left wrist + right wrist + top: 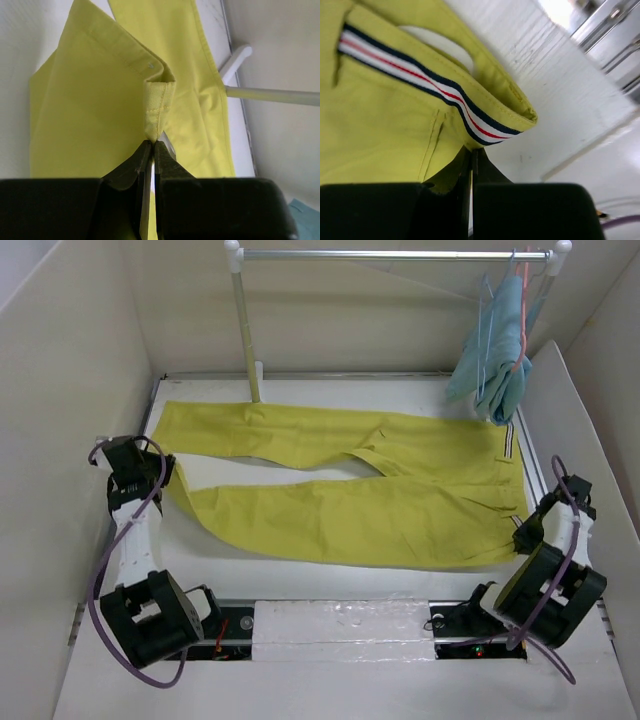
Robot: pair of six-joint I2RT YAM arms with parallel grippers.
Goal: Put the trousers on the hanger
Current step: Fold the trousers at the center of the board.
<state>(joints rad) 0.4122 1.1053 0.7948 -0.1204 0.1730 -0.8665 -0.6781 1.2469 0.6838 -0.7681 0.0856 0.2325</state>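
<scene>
Only the wrist views reveal the pinches: left gripper (pixel 152 144) clamps the trousers (pixel 350 490) by a cuff at its fingertips, right gripper (pixel 471 152) clamps their striped waistband; only the right arm reaches low.

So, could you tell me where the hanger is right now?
In the top view the hanger hangs near the right end of the rail, beside the pink hanger with the blue cloth.

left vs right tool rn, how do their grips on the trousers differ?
The left tool pinches a leg hem of the trousers; the right tool pinches by the striped waistband. The left tool sits at the leg end, the right tool at the waist end. Shared: both are shut on the cloth.
</scene>
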